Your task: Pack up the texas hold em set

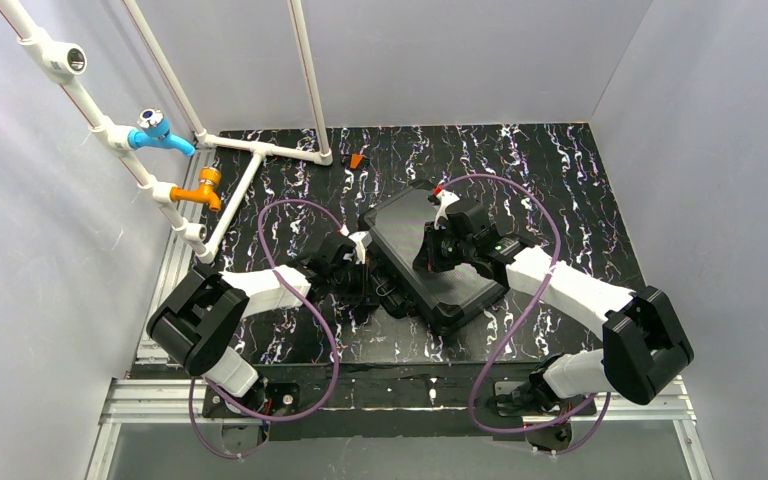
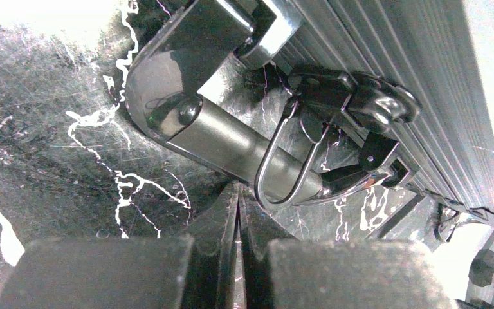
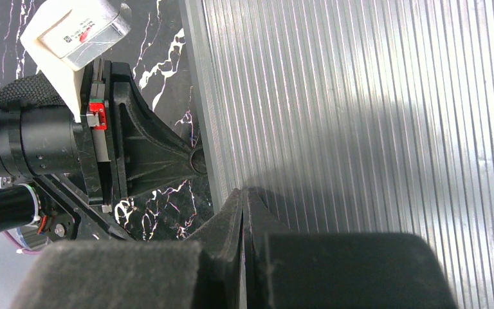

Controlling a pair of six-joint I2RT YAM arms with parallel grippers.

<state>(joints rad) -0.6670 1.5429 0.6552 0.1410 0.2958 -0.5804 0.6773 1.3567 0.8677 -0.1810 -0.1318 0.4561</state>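
Observation:
The silver-grey briefcase (image 1: 400, 225) lies shut and askew mid-table; its ribbed lid fills the right wrist view (image 3: 360, 116). My left gripper (image 1: 362, 262) is shut and empty, its tips (image 2: 238, 193) just in front of the case's handle (image 2: 225, 141) and beside the wire loop (image 2: 283, 174) of a latch (image 2: 354, 103). My right gripper (image 1: 430, 260) is shut and empty, its tips (image 3: 243, 196) at the lid's edge. The left gripper (image 3: 196, 161) shows there too, against the case's side. Chips and card decks are hidden.
A white pipe frame (image 1: 260, 150) with a blue valve (image 1: 155, 130) and an orange valve (image 1: 205, 185) stands at the back left. A small orange object (image 1: 357, 160) lies at the back. Grey walls enclose the black marbled table (image 1: 560, 170).

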